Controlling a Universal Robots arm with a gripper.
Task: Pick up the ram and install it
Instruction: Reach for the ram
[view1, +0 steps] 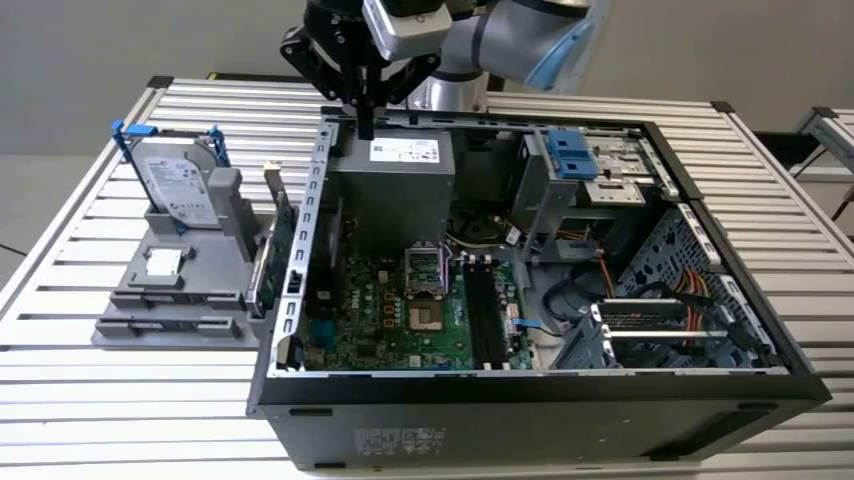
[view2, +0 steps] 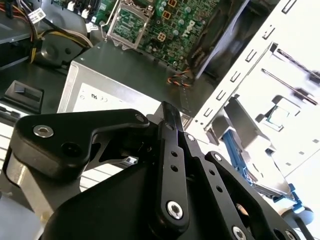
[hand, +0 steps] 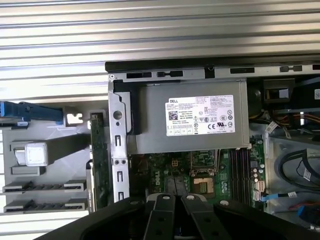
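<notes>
My gripper (view1: 364, 130) hangs over the back left corner of the open computer case (view1: 534, 385), above the power supply (view1: 394, 175). Its black fingers are shut together with nothing between them, as both wrist views show (hand: 175, 199) (view2: 171, 117). A long dark stick, which I take for the ram (view1: 477, 312), stands in the memory slots on the motherboard (view1: 387, 310), well below and in front of the gripper. Whether it is fully seated I cannot tell.
Outside the case, at the exterior view's left, a grey holder (view1: 174, 320) carries a silver hard drive with a blue bracket (view1: 176, 185). A green circuit card (view1: 276, 250) stands on edge against the case wall. Cables and a drive cage (view1: 587, 170) crowd the case's right half.
</notes>
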